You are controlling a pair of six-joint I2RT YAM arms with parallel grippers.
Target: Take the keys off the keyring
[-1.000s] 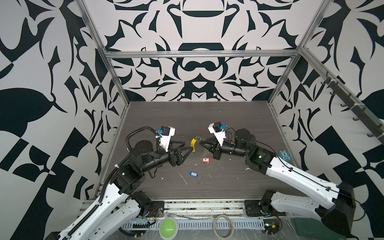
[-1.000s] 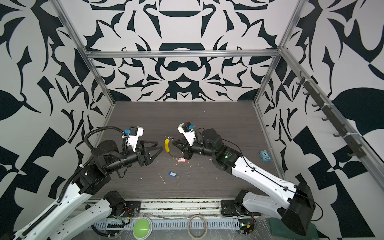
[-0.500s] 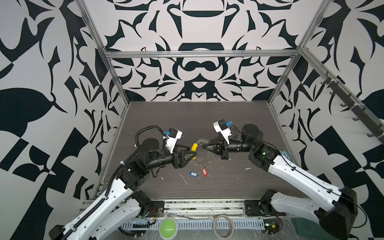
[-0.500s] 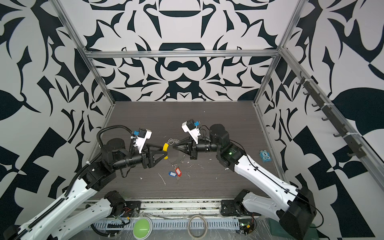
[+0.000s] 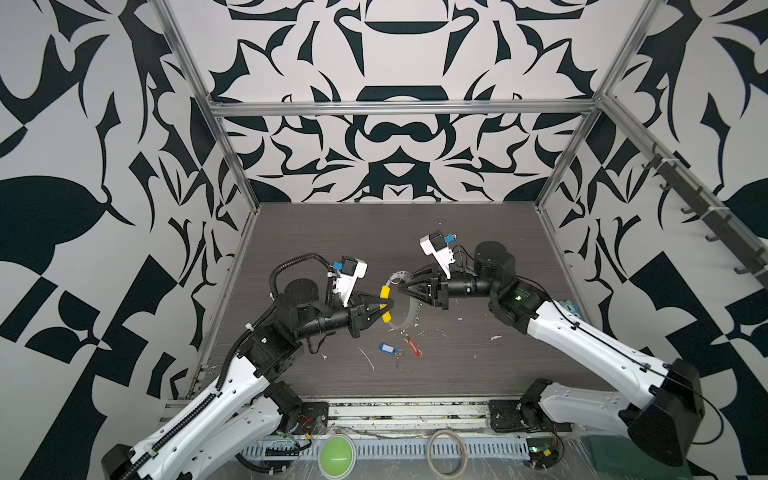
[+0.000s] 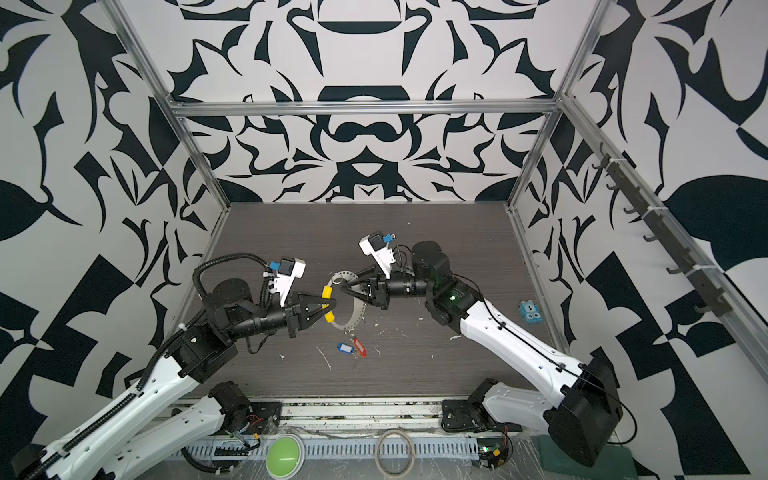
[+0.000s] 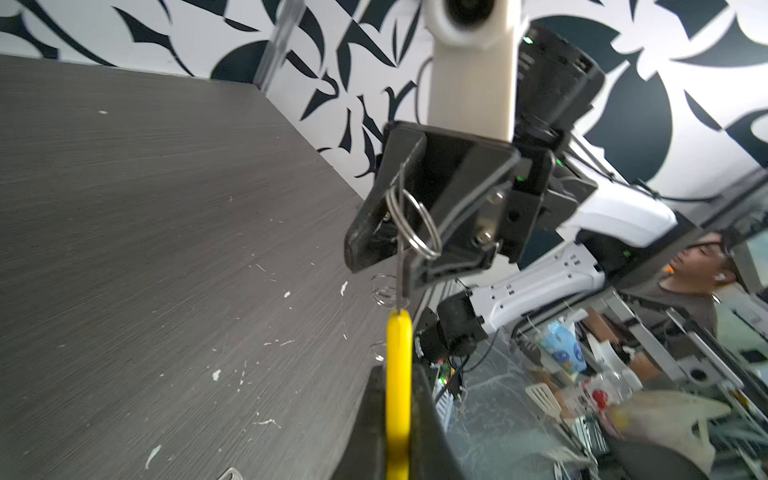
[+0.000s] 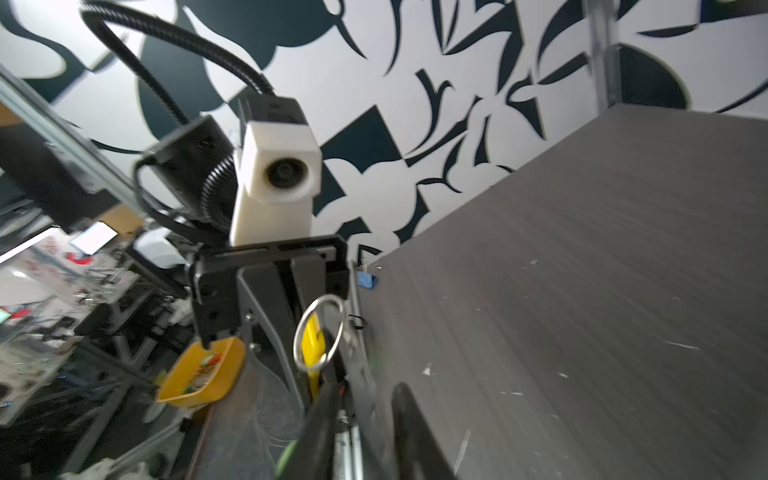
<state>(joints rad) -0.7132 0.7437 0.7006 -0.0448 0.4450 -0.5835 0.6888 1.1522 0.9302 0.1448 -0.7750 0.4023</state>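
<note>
One keyring stretches sideways: left jaws clenched on its yellow sleeve, right jaws parted.

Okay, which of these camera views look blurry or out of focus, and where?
Right wrist view: motion-smeared, even the thin silver split ring. Left wrist view: sharper, though the yellow plastic sleeve softens nearest the lens. Both top views: crisp, evenly lit.

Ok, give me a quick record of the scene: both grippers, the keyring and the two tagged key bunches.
left gripper: shut on the yellow sleeve of the keyring
right gripper: open, at the keyring's wire
small silver ring: at the wire, by the right gripper
blue-tag keys: on the table, off the keyring
red-tag keys: in the air, hanging below the keyring
</note>
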